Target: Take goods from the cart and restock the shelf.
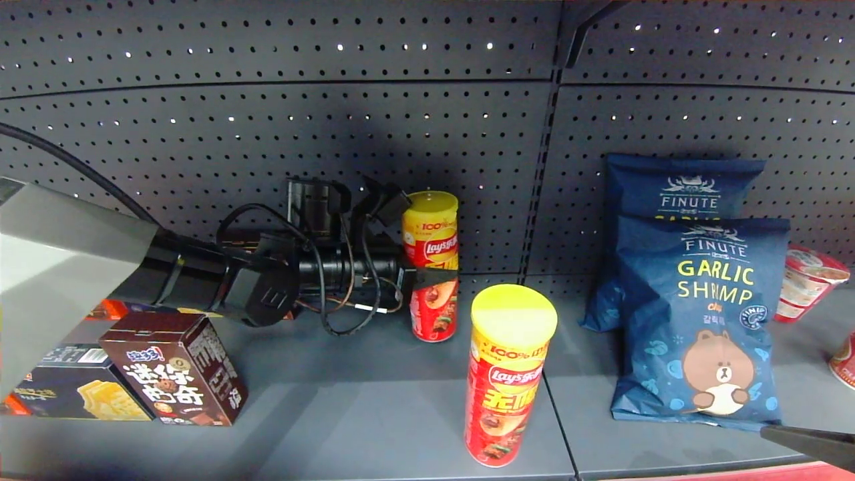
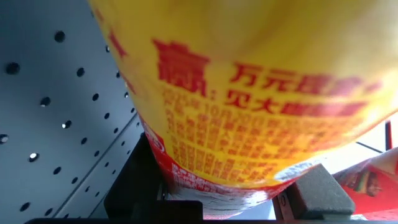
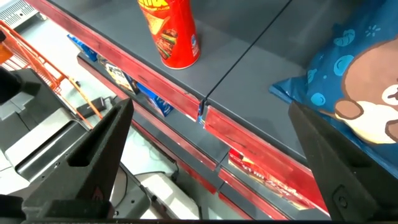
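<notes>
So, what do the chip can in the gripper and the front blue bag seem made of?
Chip can: probably a cardboard tube with glossy printed wrap, as its wall looks straight and shiny; the yellow lid looks plastic. Blue bag: thin plastic film, fairly matte, judging by creases and the crimped top edge.

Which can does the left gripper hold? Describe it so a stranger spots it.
On the grey shelf, look at the back by the pegboard, left of the blue bags. Of two red, yellow-lidded cans, it is the rear can, clamped in the left gripper; the front can is free.
</notes>
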